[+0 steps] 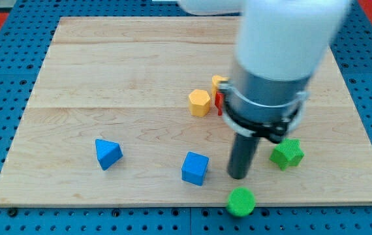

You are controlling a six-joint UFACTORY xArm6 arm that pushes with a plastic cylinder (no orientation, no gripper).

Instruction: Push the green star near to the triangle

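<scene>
The green star (287, 154) lies at the view's lower right on the wooden board (108, 78). The blue triangle (108, 154) lies at the lower left. My tip (239, 175) rests on the board just left of the green star and right of the blue cube (195, 168). The tip stands a short gap from the star and does not touch it.
A green cylinder (241, 202) sits at the board's bottom edge below my tip. A yellow hexagon (200, 102) lies near the middle. A red block (219, 101) and another yellow block (219, 82) are partly hidden behind the arm. Blue pegboard surrounds the board.
</scene>
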